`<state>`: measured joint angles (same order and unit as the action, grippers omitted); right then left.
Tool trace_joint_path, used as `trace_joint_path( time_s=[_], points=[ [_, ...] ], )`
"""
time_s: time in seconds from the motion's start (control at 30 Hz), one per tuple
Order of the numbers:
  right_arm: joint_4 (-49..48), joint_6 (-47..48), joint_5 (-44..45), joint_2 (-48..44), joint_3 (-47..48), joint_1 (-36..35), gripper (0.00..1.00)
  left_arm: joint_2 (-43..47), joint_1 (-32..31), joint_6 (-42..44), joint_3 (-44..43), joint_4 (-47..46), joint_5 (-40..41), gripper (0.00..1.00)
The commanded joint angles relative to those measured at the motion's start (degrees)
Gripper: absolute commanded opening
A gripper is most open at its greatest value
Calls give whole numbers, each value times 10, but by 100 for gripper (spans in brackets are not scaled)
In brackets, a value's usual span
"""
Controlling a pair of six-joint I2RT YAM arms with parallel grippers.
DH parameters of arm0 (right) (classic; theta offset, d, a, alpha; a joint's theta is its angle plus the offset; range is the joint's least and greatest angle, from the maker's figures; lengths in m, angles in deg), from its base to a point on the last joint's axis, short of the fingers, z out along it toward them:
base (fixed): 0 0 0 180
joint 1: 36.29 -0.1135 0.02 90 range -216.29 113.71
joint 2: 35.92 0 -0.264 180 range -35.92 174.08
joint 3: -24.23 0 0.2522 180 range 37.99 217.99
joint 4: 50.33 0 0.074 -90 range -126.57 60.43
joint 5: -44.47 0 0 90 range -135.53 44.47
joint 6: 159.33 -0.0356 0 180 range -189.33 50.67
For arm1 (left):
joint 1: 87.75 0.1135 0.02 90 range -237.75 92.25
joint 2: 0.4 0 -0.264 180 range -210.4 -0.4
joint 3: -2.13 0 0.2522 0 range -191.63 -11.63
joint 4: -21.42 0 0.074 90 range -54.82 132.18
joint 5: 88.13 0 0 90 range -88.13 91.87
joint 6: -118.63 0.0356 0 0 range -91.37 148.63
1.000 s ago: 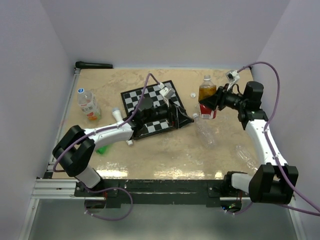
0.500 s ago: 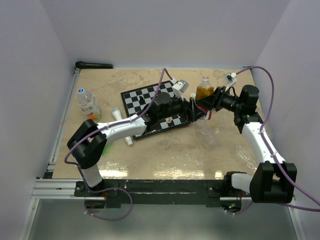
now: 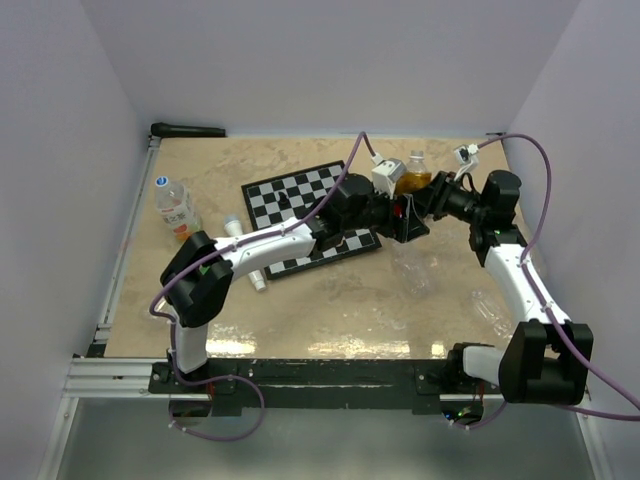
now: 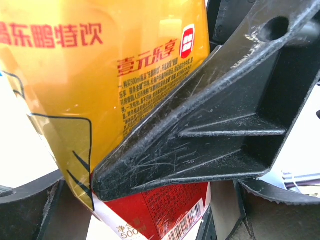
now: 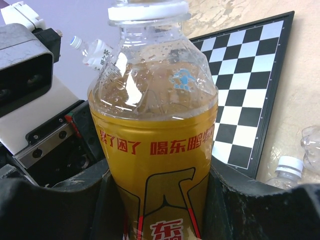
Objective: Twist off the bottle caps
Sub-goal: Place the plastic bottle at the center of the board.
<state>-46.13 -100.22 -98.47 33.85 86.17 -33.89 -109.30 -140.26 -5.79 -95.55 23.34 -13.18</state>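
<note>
The overhead camera shows me the drink bottle (image 3: 412,181) upright just off the chessboard's (image 3: 290,195) right edge, with its white cap (image 3: 417,158) on top. Both arms meet there. My left gripper (image 3: 400,218) reaches across the chessboard to the bottle's lower part, and my right gripper (image 3: 428,203) comes in from the side away from the chessboard. From up here I cannot make out how either pair of jaws stands. A second bottle (image 3: 176,210) with a blue cap (image 3: 161,182) stands well to the left of the chessboard. A clear bottle (image 3: 410,265) lies on its side off the chessboard's near right corner.

On the left wrist camera the drink bottle's yellow and red label fills the picture, and a scratched black finger (image 4: 215,130) of the right gripper lies across it. My left fingers (image 4: 30,210) show in the two bottom corners, wide apart. The bottle's base sits between them and has stopped them from closing further, so this tool is gripping the bottle.

On the right wrist camera the right gripper's jaws press both sides of the yellow label, set narrow and holding the drink bottle. The white cap sits on the neck at the top edge. The chessboard lies behind, to the right.
</note>
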Motion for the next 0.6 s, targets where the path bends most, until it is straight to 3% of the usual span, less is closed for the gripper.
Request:
trace_joint_path(
  time_s=[0.0,0.13,0.27,0.47,0.57],
  points=[
    [-10,6,-22,-5,15,-16,23,-12,2,30,-47,32,17,44],
    [-3,21,-32,-11,18,-16,32,5,6,79,-13,17,-3,23],
    [14,43,-41,-13,21,-16,41,28,10,121,13,12,-22,9],
    [17,51,-51,-19,21,-16,53,49,13,160,24,32,-40,2],
    [21,55,-55,-18,27,-16,65,60,14,174,34,40,-42,2]
  ],
)
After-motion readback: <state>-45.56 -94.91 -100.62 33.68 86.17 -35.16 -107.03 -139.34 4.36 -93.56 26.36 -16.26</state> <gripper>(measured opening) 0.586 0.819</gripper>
